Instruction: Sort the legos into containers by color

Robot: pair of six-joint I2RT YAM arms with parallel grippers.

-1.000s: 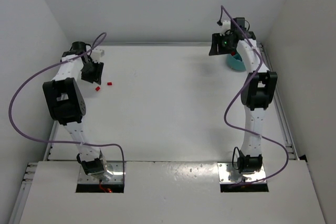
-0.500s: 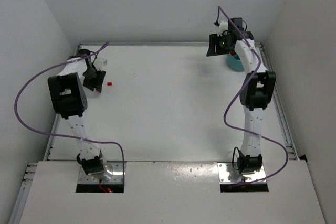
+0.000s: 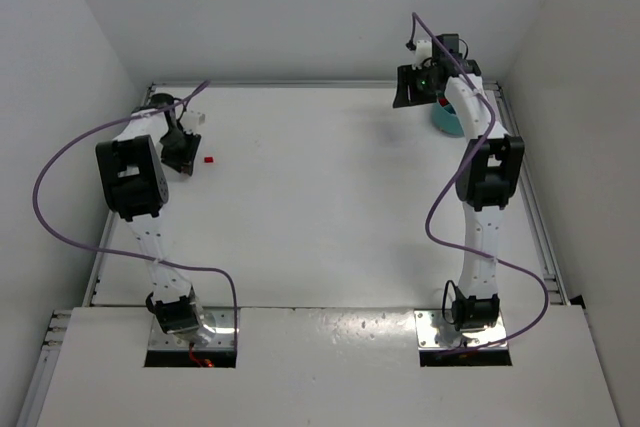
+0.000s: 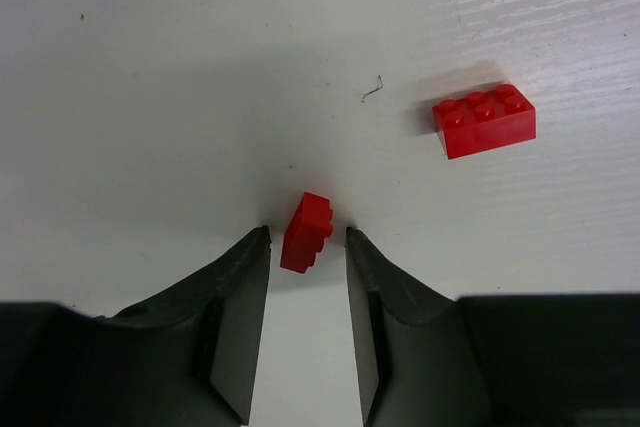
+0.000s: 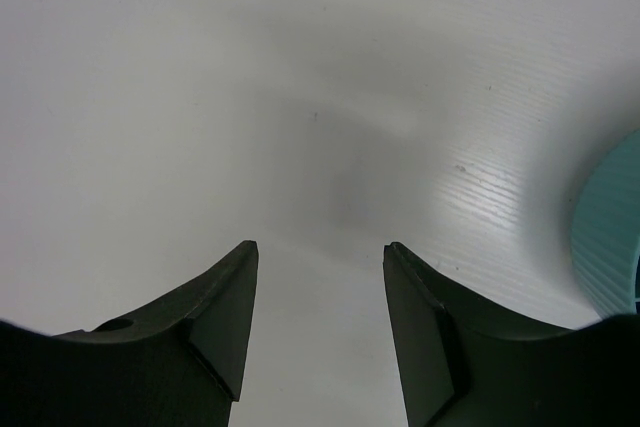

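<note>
A small red lego (image 4: 306, 233) stands tilted on its edge on the white table, between the tips of my left gripper (image 4: 307, 237). The jaws are narrowly apart with a slim gap on each side of it. In the top view this gripper (image 3: 180, 153) is at the far left and hides that lego. A second red lego (image 4: 484, 120) lies flat a little beyond to the right, also seen from above (image 3: 208, 159). My right gripper (image 5: 320, 252) is open and empty over bare table, just left of the teal tub (image 5: 610, 247) at the far right (image 3: 447, 119).
White walls close in the table at the left, back and right. A metal rail (image 3: 540, 227) runs along the right edge. The tub's inside is mostly hidden by my right arm (image 3: 470, 107).
My left gripper has moved to the near-left red lego, which now stands between its tips. My right gripper has drifted slightly to the left.
</note>
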